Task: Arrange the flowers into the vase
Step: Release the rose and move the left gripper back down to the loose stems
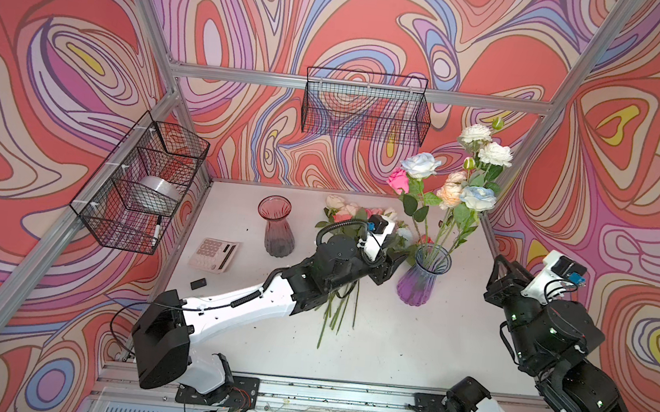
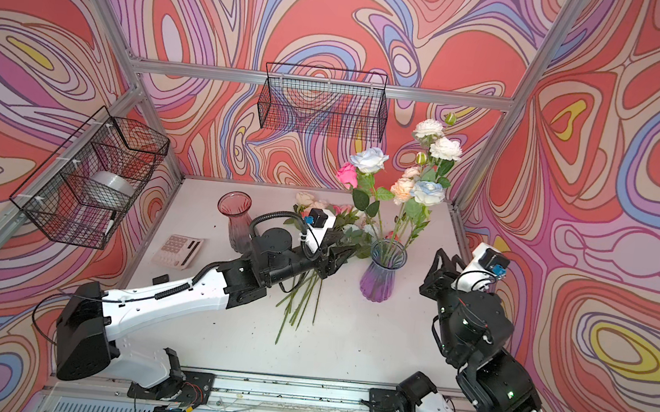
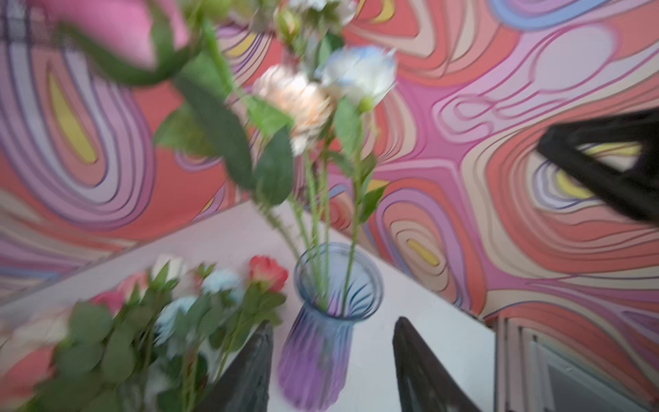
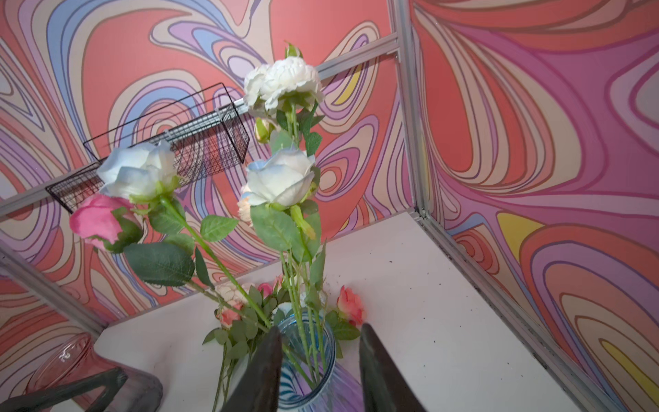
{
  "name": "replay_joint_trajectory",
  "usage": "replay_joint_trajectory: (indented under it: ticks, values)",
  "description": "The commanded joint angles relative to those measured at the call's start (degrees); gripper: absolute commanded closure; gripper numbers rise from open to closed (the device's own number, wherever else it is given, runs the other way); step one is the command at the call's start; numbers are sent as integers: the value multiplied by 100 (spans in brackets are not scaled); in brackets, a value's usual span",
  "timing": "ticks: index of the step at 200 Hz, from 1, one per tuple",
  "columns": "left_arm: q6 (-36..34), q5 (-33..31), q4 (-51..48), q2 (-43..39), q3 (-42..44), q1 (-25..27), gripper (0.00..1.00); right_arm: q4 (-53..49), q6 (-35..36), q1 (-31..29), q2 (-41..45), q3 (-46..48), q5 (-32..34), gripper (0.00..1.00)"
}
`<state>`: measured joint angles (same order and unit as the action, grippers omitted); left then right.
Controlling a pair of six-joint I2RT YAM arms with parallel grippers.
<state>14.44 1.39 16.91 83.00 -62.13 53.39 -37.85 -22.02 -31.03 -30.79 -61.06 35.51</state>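
Note:
A ribbed purple-blue glass vase [image 1: 420,281] [image 2: 380,277] stands right of centre on the white table, holding several flowers [image 1: 421,165] [image 4: 281,178] in white, pale blue, pink and peach. More flowers [image 1: 345,213] [image 3: 269,273] lie in a loose bunch left of it, their stems [image 2: 296,308] pointing toward the front edge. My left gripper [image 1: 395,260] [image 3: 333,323] hovers over that bunch just left of the vase, open and empty; its wrist view is blurred. My right gripper [image 1: 501,267] [image 4: 321,326] stands open and empty to the vase's right, facing it.
An empty pink glass vase [image 1: 276,226] stands left of the bunch. A calculator [image 1: 214,254] and a small black block [image 1: 198,284] lie at the left. Wire baskets hang on the left wall [image 1: 142,183] and the back wall [image 1: 366,106].

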Motion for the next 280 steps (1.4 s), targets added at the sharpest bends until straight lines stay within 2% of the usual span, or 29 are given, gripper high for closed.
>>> replay_joint_trajectory:
  ticks: [1,11,40,62,84,116,194,280]
  values:
    - [791,-393,-1611,76,371,-661,64,-368,-183,26,-11,214,-681,65]
    - [1033,-398,-1978,208,369,-959,68,-385,-222,26,-14,310,-775,66]
    - [1530,150,-3106,1162,-284,-1690,66,-318,-344,26,-41,564,-867,67]
    - [1420,277,-3589,2044,-909,-1888,68,-242,-354,26,-39,656,-877,67]
    - [1254,231,-3816,2645,-1554,-1893,66,-223,-339,26,-65,717,-866,67]
    - [1277,912,-3698,3041,-2017,-1856,70,-230,-272,24,-81,790,-770,67]
    - [761,729,-4345,3676,-2887,-1573,70,84,-127,26,-216,972,-753,67]
    - [832,540,-4652,4257,-3405,-1445,79,99,-91,26,-169,966,-701,67]
